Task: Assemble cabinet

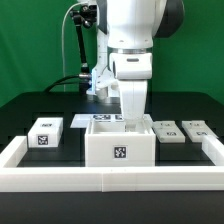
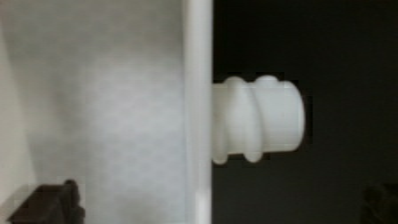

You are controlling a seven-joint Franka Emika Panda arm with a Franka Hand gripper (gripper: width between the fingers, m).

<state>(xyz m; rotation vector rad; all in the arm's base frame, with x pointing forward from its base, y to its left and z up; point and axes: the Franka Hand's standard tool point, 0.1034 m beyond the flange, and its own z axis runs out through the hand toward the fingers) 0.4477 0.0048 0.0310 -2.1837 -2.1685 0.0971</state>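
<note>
The cabinet is the big white box with a tag on its front, standing at the front middle of the table. My gripper reaches straight down at the cabinet's top; its fingertips are hidden there. In the wrist view a white cabinet wall fills one side, and a ribbed white knob sticks out of it over the dark table. My gripper shows only two dark fingertips at the picture's corners, far apart, with the wall's edge between them. They hold nothing.
A small white tagged block stands at the exterior view's left. Two low white tagged pieces lie at its right. The marker board lies behind the cabinet. A low white rail edges the table's front.
</note>
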